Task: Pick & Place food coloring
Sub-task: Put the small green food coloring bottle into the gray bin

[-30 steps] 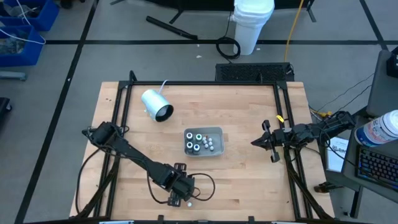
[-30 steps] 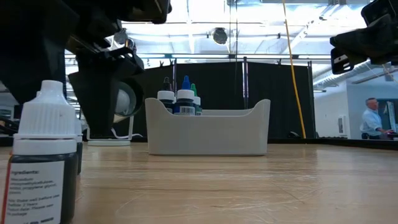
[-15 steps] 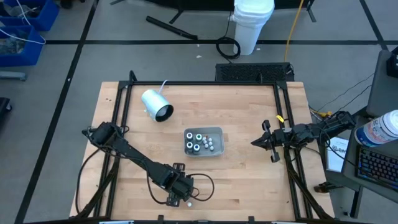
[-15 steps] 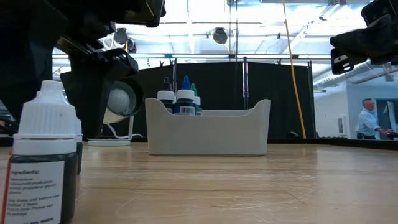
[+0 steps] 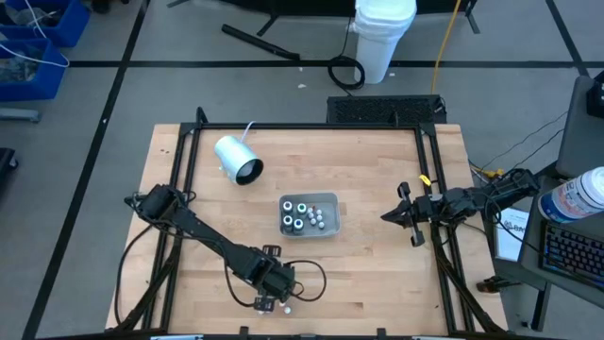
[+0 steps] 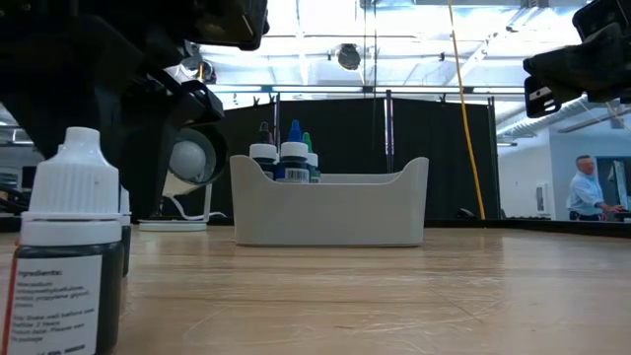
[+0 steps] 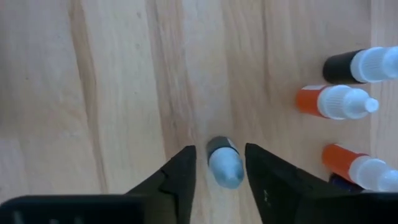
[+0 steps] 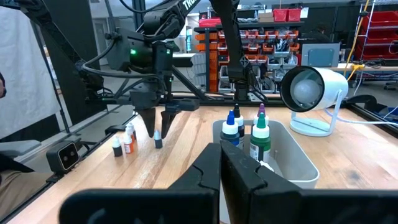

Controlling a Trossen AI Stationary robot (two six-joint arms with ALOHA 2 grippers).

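Observation:
A small dark food coloring bottle with a pale cap [image 7: 224, 165] stands upright on the wood near the table's front edge. My left gripper [image 7: 219, 168] points down over it, open, with one finger on each side and narrow gaps showing. It also shows in the high view [image 5: 274, 295] and the right wrist view [image 8: 158, 127]. More bottles stand close by: a black one [image 7: 348, 65] and two orange ones [image 7: 333, 101]. Several bottles stand in the grey tray [image 5: 309, 215]. My right gripper [image 5: 387, 215] waits shut at the table's right side, held level.
A white-and-grey cylinder with a cord [image 5: 236, 159] lies at the far left of the table. One bottle [image 6: 69, 247] stands right in front of the low camera. Black frame rails [image 5: 184, 189] run along the table's sides. A person [image 6: 590, 187] shows far off in the room.
My left gripper has stayed over the bottle, and its fingers have drawn closer together around it. In the low view its dark finger has shifted sideways. The bottle has not moved.

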